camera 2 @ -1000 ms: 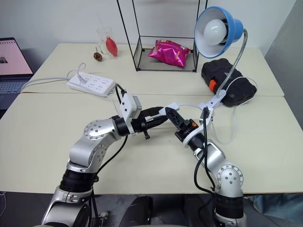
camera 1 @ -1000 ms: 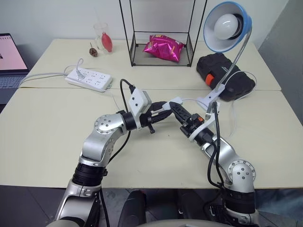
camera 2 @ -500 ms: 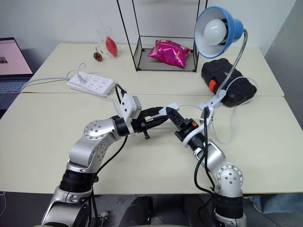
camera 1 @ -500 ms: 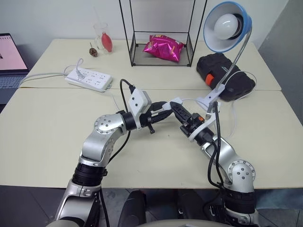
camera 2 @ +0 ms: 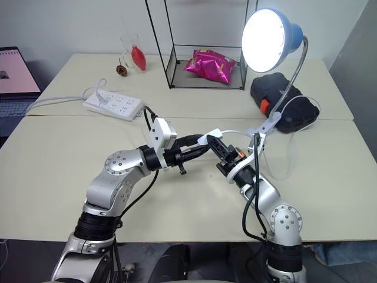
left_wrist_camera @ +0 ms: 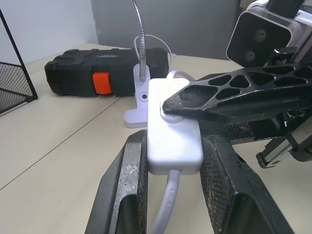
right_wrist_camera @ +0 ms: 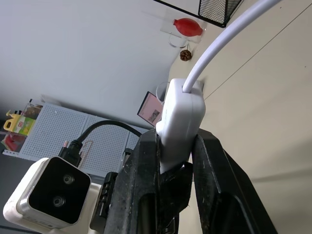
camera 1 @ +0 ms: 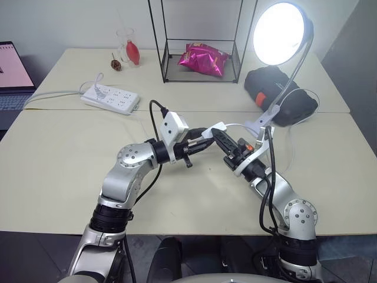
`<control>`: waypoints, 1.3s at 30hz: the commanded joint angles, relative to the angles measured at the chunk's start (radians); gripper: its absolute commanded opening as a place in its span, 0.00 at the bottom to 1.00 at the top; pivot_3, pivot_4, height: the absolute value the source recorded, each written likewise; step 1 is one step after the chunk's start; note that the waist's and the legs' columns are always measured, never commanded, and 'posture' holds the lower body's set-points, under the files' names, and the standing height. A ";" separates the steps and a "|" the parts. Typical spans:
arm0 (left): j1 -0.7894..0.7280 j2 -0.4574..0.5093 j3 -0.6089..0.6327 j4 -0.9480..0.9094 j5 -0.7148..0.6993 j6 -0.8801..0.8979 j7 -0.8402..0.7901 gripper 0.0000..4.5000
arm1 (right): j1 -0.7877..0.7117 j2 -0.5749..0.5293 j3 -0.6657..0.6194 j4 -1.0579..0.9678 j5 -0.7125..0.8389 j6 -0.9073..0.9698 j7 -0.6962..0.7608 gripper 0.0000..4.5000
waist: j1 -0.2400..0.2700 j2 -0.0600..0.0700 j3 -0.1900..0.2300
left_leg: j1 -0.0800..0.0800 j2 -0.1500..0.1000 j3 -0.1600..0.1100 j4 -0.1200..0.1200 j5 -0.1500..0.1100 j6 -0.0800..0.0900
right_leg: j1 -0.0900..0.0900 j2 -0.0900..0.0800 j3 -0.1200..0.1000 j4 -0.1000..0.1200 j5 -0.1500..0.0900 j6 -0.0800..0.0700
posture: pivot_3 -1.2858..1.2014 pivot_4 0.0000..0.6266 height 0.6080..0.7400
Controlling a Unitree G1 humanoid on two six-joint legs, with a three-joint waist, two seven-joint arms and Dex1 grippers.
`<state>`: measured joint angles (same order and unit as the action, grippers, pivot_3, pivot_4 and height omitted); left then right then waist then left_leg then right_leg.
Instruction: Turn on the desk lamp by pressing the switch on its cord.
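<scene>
Now the desk lamp [camera 1: 279, 32] glows; a second ago it was dark. Right claw [left_wrist_camera: 168, 105] has squeezed shut on the switch [left_wrist_camera: 173, 129], which the left claw [left_wrist_camera: 170, 170] clamps well above the surface [camera 1: 59, 159]. Task looks done.

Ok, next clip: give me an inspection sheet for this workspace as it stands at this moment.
Surface: two beige tables pushed together.
Job's things: desk lamp lit; switch held between both grippers; cord loops beside the clip base.
Clutter: black case, pink bag in wire rack, glass, power strip.
Grippers: left gripper shut on switch; right gripper shut on switch.
Cables: black robot cable on right arm.
Surroundings: laptop, white wall.
</scene>
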<state>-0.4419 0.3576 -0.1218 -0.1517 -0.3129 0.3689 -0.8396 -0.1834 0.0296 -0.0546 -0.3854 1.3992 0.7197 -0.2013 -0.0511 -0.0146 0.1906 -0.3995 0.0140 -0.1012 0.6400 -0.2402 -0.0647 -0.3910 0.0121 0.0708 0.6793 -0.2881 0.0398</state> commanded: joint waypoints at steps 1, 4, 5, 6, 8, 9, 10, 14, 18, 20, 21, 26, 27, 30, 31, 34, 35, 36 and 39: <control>-0.016 -0.002 0.007 -0.037 -0.018 -0.016 0.003 0.25 | -0.008 -0.002 -0.001 -0.014 0.011 -0.009 -0.005 0.12 | 0.000 0.000 0.000 | 0.000 0.000 0.000 0.000 0.000 0.000 | 0.000 0.000 0.000 0.000 0.000 0.000 | 0.52 0.24 1.00; -0.016 -0.004 0.006 -0.037 -0.019 -0.015 0.004 0.25 | -0.006 -0.005 -0.001 -0.017 0.009 -0.011 -0.001 0.12 | 0.000 0.000 0.000 | 0.000 0.000 0.000 0.000 0.000 0.000 | 0.000 0.000 0.000 0.000 0.000 0.000 | 0.52 0.24 1.00; -0.017 -0.004 0.006 -0.037 -0.019 -0.015 0.004 0.25 | -0.006 -0.005 0.000 -0.017 0.009 -0.011 0.000 0.12 | 0.000 0.000 0.000 | 0.000 0.000 0.000 0.000 0.000 0.000 | 0.000 0.000 0.000 0.000 0.000 0.000 | 0.52 0.24 1.00; -0.017 -0.004 0.006 -0.037 -0.019 -0.015 0.004 0.25 | -0.006 -0.006 0.000 -0.017 0.008 -0.012 0.000 0.12 | 0.000 0.000 0.000 | 0.000 0.000 0.000 0.000 0.000 0.000 | 0.000 0.000 0.000 0.000 0.000 0.000 | 0.52 0.24 1.00; -0.017 -0.005 0.006 -0.037 -0.019 -0.015 0.004 0.25 | -0.005 -0.009 0.001 -0.018 0.006 -0.013 0.000 0.12 | 0.000 0.000 0.000 | 0.000 0.000 0.000 0.000 0.000 0.000 | 0.000 0.000 0.000 0.000 0.000 0.000 | 0.52 0.24 1.00; -0.017 -0.005 0.006 -0.037 -0.019 -0.014 0.004 0.25 | -0.005 -0.010 0.002 -0.018 0.005 -0.013 0.000 0.12 | 0.000 0.000 0.000 | 0.000 0.000 0.000 0.000 0.000 0.000 | 0.000 0.000 0.000 0.000 0.000 0.000 | 0.52 0.24 1.00; -0.017 -0.005 0.006 -0.037 -0.020 -0.014 0.004 0.25 | -0.005 -0.011 0.002 -0.019 0.004 -0.014 0.001 0.12 | 0.000 0.000 0.000 | 0.000 0.000 0.000 0.000 0.000 0.000 | 0.000 0.000 0.000 0.000 0.000 0.000 | 0.52 0.24 1.00; -0.016 -0.006 0.007 -0.038 -0.020 -0.013 0.005 0.25 | -0.004 -0.012 0.005 -0.021 0.002 -0.015 0.004 0.37 | 0.000 0.000 0.000 | 0.000 0.000 0.000 0.000 0.000 0.000 | 0.000 0.000 0.000 0.000 0.000 0.000 | 0.52 0.24 1.00; -0.017 -0.006 0.006 -0.038 -0.019 -0.012 0.007 0.25 | -0.007 -0.013 0.004 -0.021 0.003 -0.017 0.005 0.56 | 0.000 0.000 0.000 | 0.000 0.000 0.000 0.000 0.000 0.000 | 0.000 0.000 0.000 0.000 0.000 0.000 | 0.52 0.24 1.00; -0.016 -0.006 0.007 -0.038 -0.019 -0.012 0.007 0.25 | -0.007 -0.013 0.003 -0.021 0.003 -0.019 0.005 0.67 | 0.000 0.000 0.000 | 0.000 0.000 0.000 -0.001 0.000 0.000 | 0.000 0.000 0.000 0.000 0.000 0.000 | 0.52 0.24 1.00; -0.016 -0.006 0.007 -0.038 -0.019 -0.012 0.007 0.25 | -0.007 -0.014 0.002 -0.021 0.004 -0.019 0.006 0.72 | 0.000 0.000 0.000 | 0.000 0.000 0.000 -0.001 0.000 0.000 | 0.000 0.000 0.000 0.000 0.000 0.000 | 0.52 0.24 1.00; -0.016 -0.005 0.007 -0.038 -0.018 -0.013 0.007 0.25 | 0.000 -0.031 -0.003 -0.033 0.010 -0.012 0.012 0.98 | 0.000 0.000 0.000 | 0.000 0.000 0.000 -0.001 0.000 0.000 | 0.000 0.000 0.000 -0.001 0.000 0.000 | 0.52 0.24 1.00; -0.016 -0.005 0.007 -0.038 -0.017 -0.013 0.007 0.25 | 0.002 -0.036 -0.004 -0.036 0.012 -0.010 0.013 1.00 | 0.000 0.000 0.000 | 0.000 0.000 0.000 -0.001 0.000 0.000 | 0.000 0.000 0.000 -0.001 0.000 0.000 | 0.52 0.24 1.00; -0.021 0.001 0.006 -0.027 -0.008 -0.019 0.007 0.25 | 0.031 -0.132 -0.009 -0.083 -0.013 0.029 0.050 1.00 | 0.000 0.000 0.000 | 0.000 0.000 0.001 -0.001 0.000 0.000 | -0.001 0.000 0.000 -0.001 0.000 0.000 | 0.52 0.24 1.00; -0.026 0.008 0.004 -0.013 0.004 -0.027 0.005 0.25 | 0.051 -0.202 -0.007 -0.116 -0.042 0.059 0.082 1.00 | 0.002 0.000 0.000 | 0.000 0.000 0.001 -0.001 0.000 0.000 | -0.001 0.000 0.000 -0.001 0.000 0.000 | 0.52 0.24 1.00; -0.045 0.031 -0.012 0.050 0.055 -0.066 -0.001 0.25 | 0.090 -0.384 0.010 -0.196 -0.139 0.104 0.175 1.00 | 0.008 0.001 0.000 | -0.001 -0.001 0.001 -0.001 0.000 0.000 | 0.000 -0.001 0.000 -0.002 -0.001 0.001 | 0.52 0.24 1.00; -0.056 0.037 -0.021 0.084 0.078 -0.084 0.001 0.25 | 0.095 -0.443 0.017 -0.221 -0.175 0.111 0.207 1.00 | 0.008 0.000 0.000 | -0.001 -0.002 0.002 -0.001 0.000 0.000 | 0.000 -0.002 0.001 -0.002 -0.001 0.001 | 0.52 0.24 1.00; -0.063 0.041 -0.026 0.108 0.092 -0.098 0.001 0.25 | 0.098 -0.480 0.023 -0.237 -0.199 0.114 0.230 1.00 | 0.008 0.000 0.001 | -0.001 -0.002 0.002 -0.001 0.000 0.000 | 0.000 -0.002 0.000 -0.002 -0.001 0.001 | 0.52 0.24 1.00; -0.096 0.031 -0.049 0.234 0.135 -0.151 -0.001 0.25 | 0.081 -0.630 0.053 -0.296 -0.344 0.105 0.332 1.00 | 0.006 0.001 0.001 | 0.000 0.000 0.001 -0.001 0.000 0.000 | -0.001 0.000 0.000 -0.002 -0.001 0.001 | 0.52 0.24 1.00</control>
<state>-0.5194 0.3891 -0.1637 0.0411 -0.2033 0.2605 -0.8403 -0.0887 -0.5650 -0.0045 -0.6196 1.1304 0.8375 0.0688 -0.0456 -0.0137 0.1916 -0.3999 0.0126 -0.1001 0.6386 -0.2402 -0.0647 -0.3918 0.0114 0.0710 0.6776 -0.2890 0.0412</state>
